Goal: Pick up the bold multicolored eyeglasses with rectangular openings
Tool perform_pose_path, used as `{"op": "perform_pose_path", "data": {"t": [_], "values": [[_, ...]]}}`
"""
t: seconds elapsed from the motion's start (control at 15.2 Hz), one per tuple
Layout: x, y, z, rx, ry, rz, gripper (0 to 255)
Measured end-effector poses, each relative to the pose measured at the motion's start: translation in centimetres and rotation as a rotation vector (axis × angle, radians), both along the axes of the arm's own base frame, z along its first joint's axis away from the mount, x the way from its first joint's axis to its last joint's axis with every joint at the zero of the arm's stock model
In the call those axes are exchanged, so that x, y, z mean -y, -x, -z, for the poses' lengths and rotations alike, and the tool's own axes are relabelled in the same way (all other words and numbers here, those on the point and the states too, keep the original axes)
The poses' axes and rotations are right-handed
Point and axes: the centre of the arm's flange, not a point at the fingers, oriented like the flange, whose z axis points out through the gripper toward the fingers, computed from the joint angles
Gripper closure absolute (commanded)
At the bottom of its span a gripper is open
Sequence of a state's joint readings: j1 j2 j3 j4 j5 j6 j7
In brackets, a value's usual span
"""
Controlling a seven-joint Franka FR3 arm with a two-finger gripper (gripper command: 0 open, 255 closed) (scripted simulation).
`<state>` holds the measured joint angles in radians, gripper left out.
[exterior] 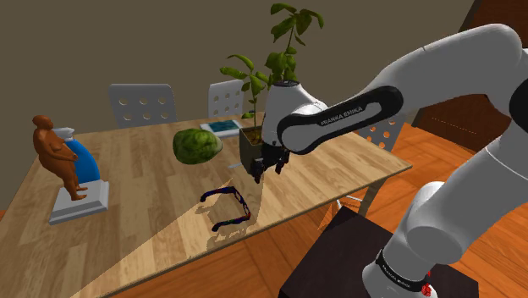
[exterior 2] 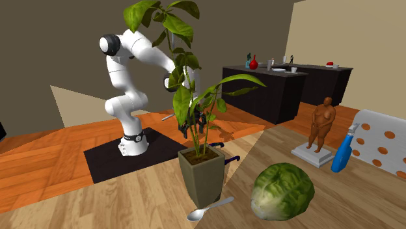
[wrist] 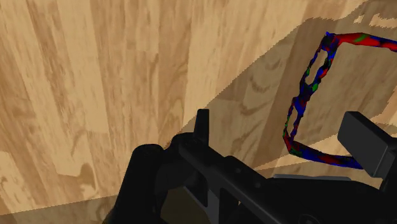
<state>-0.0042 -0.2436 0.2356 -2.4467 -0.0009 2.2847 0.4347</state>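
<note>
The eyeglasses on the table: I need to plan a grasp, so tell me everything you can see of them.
The eyeglasses have a thin frame mottled blue, red and green, temples unfolded. They rest on the light wooden table, near its edge toward the stand, partly in shadow. Only the table touches them; the open gripper hangs above, apart.
</note>
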Motion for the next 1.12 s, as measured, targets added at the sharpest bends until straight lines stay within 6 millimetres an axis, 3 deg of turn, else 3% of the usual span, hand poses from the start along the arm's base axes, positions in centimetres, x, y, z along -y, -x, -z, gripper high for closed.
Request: {"op": "perform_pose_path", "data": {"t": [0.59, 1.12], "values": [[-4.4, -6.5, 8.1, -0.001, -0.036, 0.078, 0], [-4.7, -6.7, 12.8, -0.001, -0.04, 0.086, 0]]}}
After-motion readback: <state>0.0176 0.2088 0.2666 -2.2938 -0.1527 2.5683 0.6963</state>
